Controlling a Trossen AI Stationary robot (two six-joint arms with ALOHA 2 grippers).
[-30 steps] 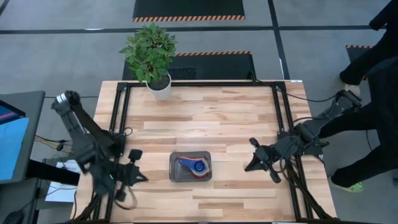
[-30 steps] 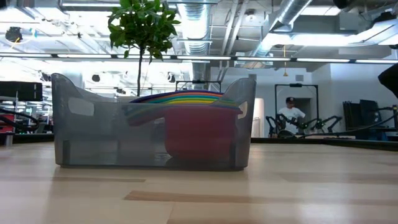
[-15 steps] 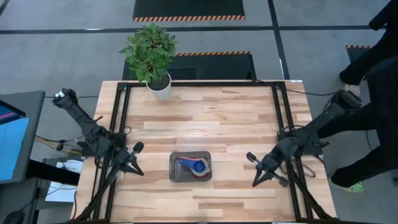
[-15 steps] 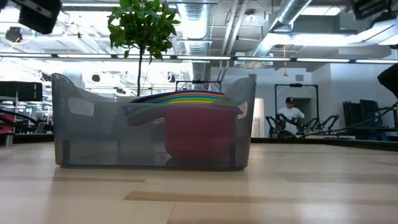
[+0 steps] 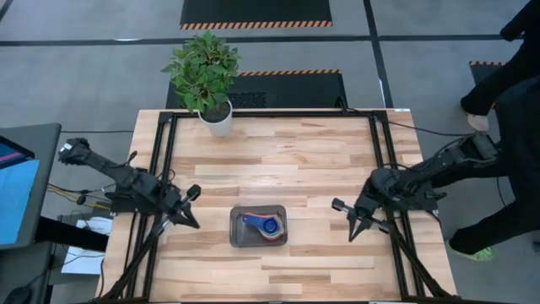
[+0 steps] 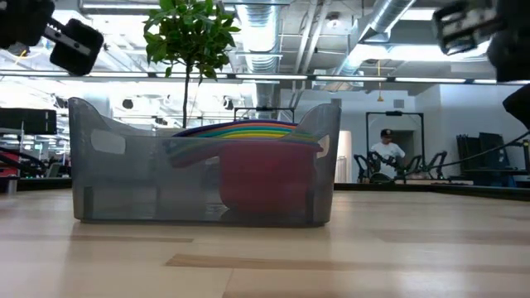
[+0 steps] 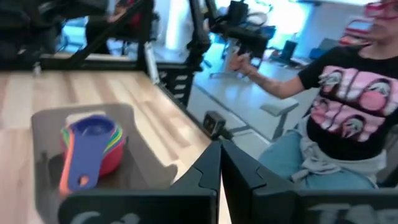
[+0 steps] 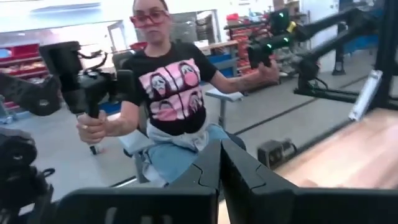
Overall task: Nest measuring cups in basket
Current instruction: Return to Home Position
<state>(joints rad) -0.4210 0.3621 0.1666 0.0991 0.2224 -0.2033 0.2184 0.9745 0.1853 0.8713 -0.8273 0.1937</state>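
Your job looks all but done. The measuring cups (image 5: 265, 226) sit one inside another in the basket (image 5: 239, 237), just below the centre of the overhead frame. The red one is lowest and a blue one is on top, so the whole set takes a single footprint, and the basket walls keep it from sliding on the tabletop (image 5: 287, 160). From table level the coloured rims show as a tight fan above the red bowl, inside the grey walls. Your left gripper (image 5: 189, 216) hangs to the left of the basket and your right gripper (image 5: 353, 228) to its right. Each is well apart from it, which I read as clearing the work before the arms park. Each wrist camera shows that arm's fingers (image 7: 199, 180) pressed together along a thin seam with nothing between them; no cup is left out on the wood for them to carry. Compared with a second ago, the basket and cups have not shifted. The left gripper was already at about the basket's level and has moved only slightly up the frame. The right gripper has swung from pointing roughly at the basket to pointing toward the bottom of the frame. At table level, dark arm parts (image 6: 73, 43) now show in both upper corners, where none showed then.
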